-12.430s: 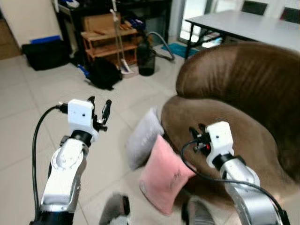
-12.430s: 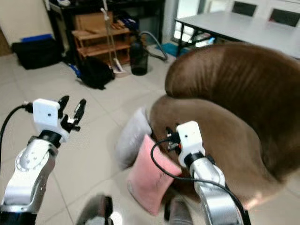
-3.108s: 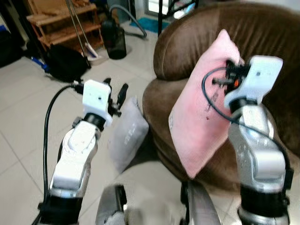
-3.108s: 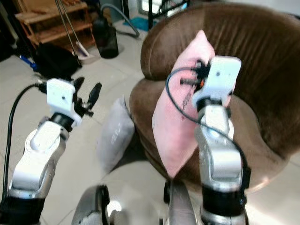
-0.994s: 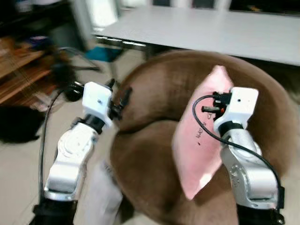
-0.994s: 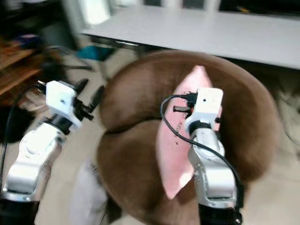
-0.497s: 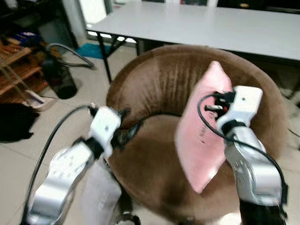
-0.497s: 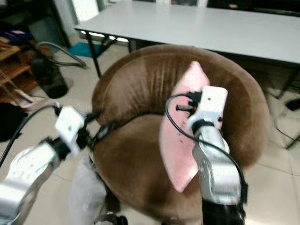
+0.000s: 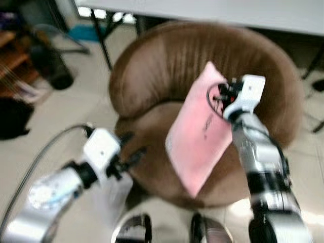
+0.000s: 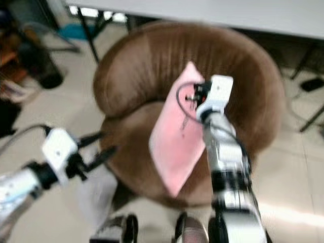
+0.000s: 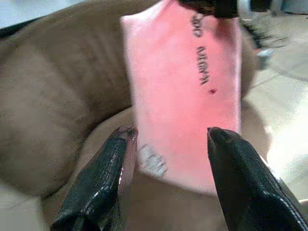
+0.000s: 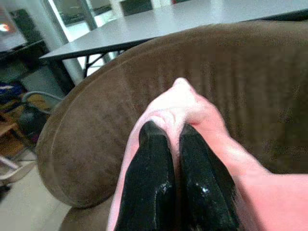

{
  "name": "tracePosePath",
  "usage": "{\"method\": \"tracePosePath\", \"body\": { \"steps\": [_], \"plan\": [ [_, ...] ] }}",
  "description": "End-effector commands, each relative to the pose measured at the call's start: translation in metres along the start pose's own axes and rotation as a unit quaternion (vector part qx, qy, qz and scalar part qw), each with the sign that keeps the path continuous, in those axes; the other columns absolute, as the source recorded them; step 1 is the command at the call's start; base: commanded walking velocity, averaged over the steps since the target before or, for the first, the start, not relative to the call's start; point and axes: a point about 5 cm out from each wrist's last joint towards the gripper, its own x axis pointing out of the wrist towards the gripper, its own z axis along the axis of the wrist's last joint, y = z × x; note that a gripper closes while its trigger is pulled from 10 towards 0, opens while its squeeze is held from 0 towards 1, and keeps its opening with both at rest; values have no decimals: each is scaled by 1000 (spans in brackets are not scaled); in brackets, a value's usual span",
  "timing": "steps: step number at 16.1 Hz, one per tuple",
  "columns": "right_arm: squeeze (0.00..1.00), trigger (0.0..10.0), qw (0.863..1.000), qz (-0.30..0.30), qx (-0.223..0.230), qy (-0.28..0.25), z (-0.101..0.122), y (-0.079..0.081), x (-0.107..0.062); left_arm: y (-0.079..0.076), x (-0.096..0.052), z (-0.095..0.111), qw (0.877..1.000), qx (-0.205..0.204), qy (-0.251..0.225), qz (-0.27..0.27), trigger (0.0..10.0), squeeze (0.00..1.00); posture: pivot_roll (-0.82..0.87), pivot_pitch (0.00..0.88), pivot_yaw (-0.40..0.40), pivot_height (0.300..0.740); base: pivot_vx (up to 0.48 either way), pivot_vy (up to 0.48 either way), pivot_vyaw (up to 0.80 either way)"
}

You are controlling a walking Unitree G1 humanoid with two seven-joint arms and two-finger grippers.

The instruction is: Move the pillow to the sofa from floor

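Hanging above the seat of the brown sofa (image 9: 167,76), the pink pillow (image 9: 198,132) is held by its upper corner in the right gripper (image 12: 173,137). In the right wrist view the two black fingers (image 12: 150,168) are seen pressed close together with a fold of the pink fabric pinched between them, the rounded sofa back lying just behind. The pillow is tilted, its lower corner pointed down toward the front edge of the seat cushion; whether that corner is touching the cushion cannot be told. Dark lettering is visible on the pillow's face, too small to be read.

The left gripper (image 11: 168,137) is held lower, near the front left edge of the sofa, and is directed at the seat. Its fingers are spread apart with nothing between them; through the gap the hanging pillow is seen, a small white label (image 11: 153,161) showing near its lower edge.

A grey pillow (image 9: 114,195) is partly seen on the tiled floor (image 9: 45,126) by the sofa's base, below the left gripper and blurred. A grey table (image 10: 212,11) stands behind the sofa. The head views are softened by blur, chiefly on the right arm.
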Motion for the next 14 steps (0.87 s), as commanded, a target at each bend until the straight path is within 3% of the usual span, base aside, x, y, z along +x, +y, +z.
{"method": "tracePosePath", "body": {
  "steps": [1,2,3,8,9,12,14],
  "plan": [
    [0,10000,1000,6,-7,-25,8,-2,8,-2,-4,5,1000,2,-3,-1,10000,0,111,261,51,740,0,0,0],
    [573,10000,999,-4,-37,-19,8,-6,15,-1,-7,7,1000,2,0,-1,10000,0,119,263,54,740,0,0,0],
    [1000,10000,994,-34,-105,-15,14,-14,25,-1,-8,9,1000,3,3,-3,10000,0,129,268,59,740,0,0,0],
    [1000,10000,975,-61,-209,-48,43,-22,37,-3,-8,9,1000,4,9,-6,10000,0,135,253,58,740,0,0,0],
    [0,10000,967,-85,-233,-57,51,-28,38,1,-5,9,1000,5,5,23,10000,0,117,238,55,740,0,0,0],
    [0,10000,977,-58,-191,-71,46,-28,34,9,4,-2,994,-18,11,103,10000,0,62,193,43,740,0,0,0],
    [0,10000,985,-43,-155,-68,22,-27,14,14,6,-13,987,-23,21,160,10000,0,10,154,40,740,0,0,0]
  ]
}}
